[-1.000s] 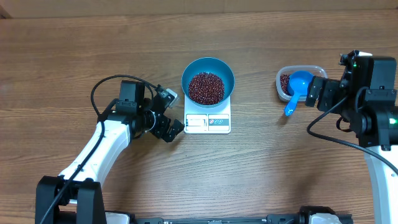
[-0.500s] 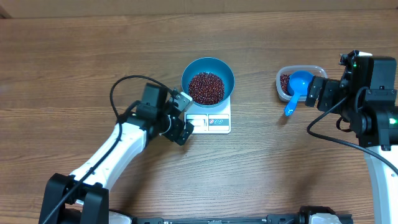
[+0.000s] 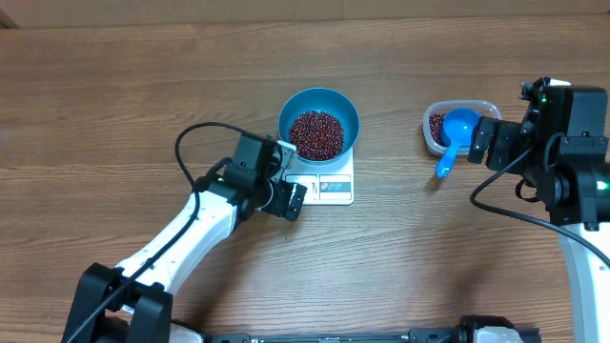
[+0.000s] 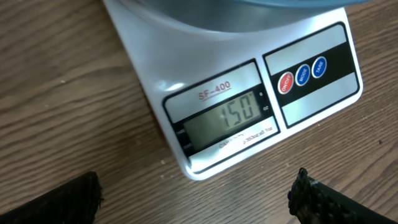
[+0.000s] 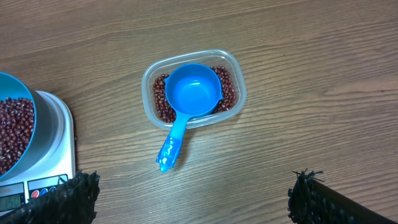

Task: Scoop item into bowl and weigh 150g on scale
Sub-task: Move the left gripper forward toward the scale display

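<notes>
Teal bowl [image 3: 297,105] of red-brown beans [image 3: 316,134] sits on the white scale [image 3: 319,186], cut off to a sliver in the left wrist view. Display reads 150, label SF-400; smaller print is illegible. One blue scoop [image 3: 460,126] rests in one clear tub [image 3: 486,107]. On the left gripper [image 3: 289,193] and right gripper [image 3: 481,143], jaws stand spread, empty.

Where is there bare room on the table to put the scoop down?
Biggest bare patch: the table left of the bowl, beyond the left gripper. Also bare: between scale and tub, and in front of the scale. Crowded: the scale's left corner by the left gripper, and the tub by the right gripper.
</notes>
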Available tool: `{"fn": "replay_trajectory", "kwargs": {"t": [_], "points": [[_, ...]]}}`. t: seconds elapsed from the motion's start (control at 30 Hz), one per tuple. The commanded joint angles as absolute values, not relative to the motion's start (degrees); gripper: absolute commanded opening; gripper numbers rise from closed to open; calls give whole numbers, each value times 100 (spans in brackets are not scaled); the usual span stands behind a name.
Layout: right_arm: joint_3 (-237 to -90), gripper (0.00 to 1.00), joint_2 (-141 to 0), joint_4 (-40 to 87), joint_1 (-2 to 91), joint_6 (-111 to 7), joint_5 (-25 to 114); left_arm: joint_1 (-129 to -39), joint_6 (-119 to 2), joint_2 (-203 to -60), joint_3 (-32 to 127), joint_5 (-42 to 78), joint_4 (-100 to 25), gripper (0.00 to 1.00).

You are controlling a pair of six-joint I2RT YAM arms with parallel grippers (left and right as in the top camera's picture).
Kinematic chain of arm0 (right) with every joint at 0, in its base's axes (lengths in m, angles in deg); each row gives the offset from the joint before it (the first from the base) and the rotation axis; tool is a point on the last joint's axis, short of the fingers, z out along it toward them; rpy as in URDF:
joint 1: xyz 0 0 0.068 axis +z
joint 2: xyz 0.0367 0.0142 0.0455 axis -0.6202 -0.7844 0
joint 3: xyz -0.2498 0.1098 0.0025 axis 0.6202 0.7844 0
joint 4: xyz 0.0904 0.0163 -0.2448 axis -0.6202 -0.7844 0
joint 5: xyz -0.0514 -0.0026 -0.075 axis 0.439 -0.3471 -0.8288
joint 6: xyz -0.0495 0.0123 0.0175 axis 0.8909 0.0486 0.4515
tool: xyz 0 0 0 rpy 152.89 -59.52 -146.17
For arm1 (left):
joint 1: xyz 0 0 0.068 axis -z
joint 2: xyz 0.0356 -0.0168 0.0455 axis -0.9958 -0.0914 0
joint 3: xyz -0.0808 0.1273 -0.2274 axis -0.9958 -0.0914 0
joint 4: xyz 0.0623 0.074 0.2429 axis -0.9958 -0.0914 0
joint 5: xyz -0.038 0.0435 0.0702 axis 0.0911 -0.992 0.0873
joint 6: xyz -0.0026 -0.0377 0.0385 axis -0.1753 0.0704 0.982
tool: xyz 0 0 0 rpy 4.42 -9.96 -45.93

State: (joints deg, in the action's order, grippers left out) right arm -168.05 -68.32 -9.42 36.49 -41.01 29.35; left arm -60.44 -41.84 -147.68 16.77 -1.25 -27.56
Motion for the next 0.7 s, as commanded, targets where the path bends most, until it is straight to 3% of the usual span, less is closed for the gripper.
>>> {"fn": "replay_trajectory", "kwargs": {"t": [0.0, 0.3, 0.67], "points": [[-16991, 100, -6827, -911, 3635, -4077, 2892, -5827, -4418, -14892, 1648, -425, -2702, 100], [-16991, 100, -6827, -909, 3635, -4077, 2892, -5076, -4472, -15004, 1648, -1465, -2643, 100], [-16991, 100, -6827, -909, 3635, -4077, 2892, -5032, -5349, -15010, 1648, -1778, -2815, 100]]}}
